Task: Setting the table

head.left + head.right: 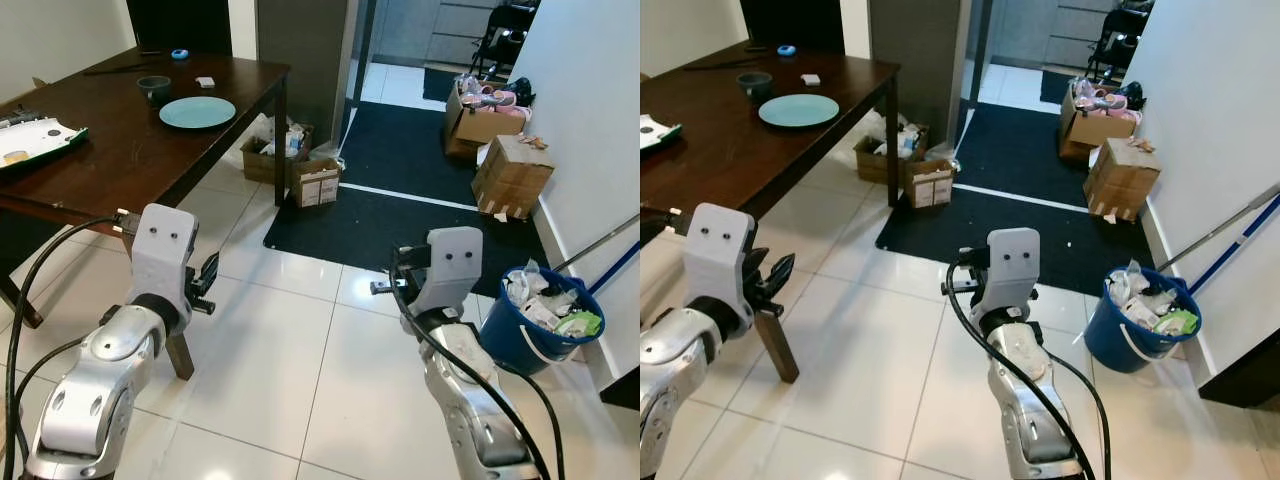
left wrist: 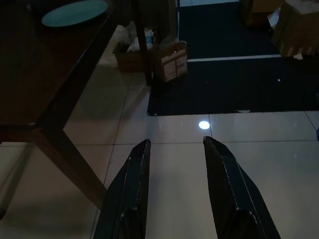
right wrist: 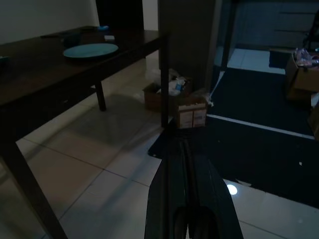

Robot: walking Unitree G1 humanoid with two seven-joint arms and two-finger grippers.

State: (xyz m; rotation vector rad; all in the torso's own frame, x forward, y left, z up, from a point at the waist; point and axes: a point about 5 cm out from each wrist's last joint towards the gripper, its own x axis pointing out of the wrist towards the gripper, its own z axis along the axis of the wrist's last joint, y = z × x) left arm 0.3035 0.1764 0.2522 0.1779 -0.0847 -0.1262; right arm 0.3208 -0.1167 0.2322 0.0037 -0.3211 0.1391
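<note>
A dark wooden table (image 1: 120, 150) stands at the left. On it lie a light blue plate (image 1: 197, 111), a dark bowl (image 1: 154, 89) behind the plate, a small white item (image 1: 205, 82) and a blue ring-shaped item (image 1: 180, 54) at the far end. A white tray (image 1: 35, 140) sits at the table's left side. My left gripper (image 2: 174, 149) hovers above the tiled floor beside the table leg, open and holding nothing. My right gripper (image 3: 185, 149) is raised over the floor further right, its fingers pressed together with nothing between them.
Open cardboard boxes (image 1: 300, 165) sit on the floor by the table's far corner. A dark mat (image 1: 400, 200) lies ahead. More boxes (image 1: 510, 175) line the right wall. A blue bucket of rubbish (image 1: 540, 315) and a mop handle (image 1: 600, 245) stand at the right.
</note>
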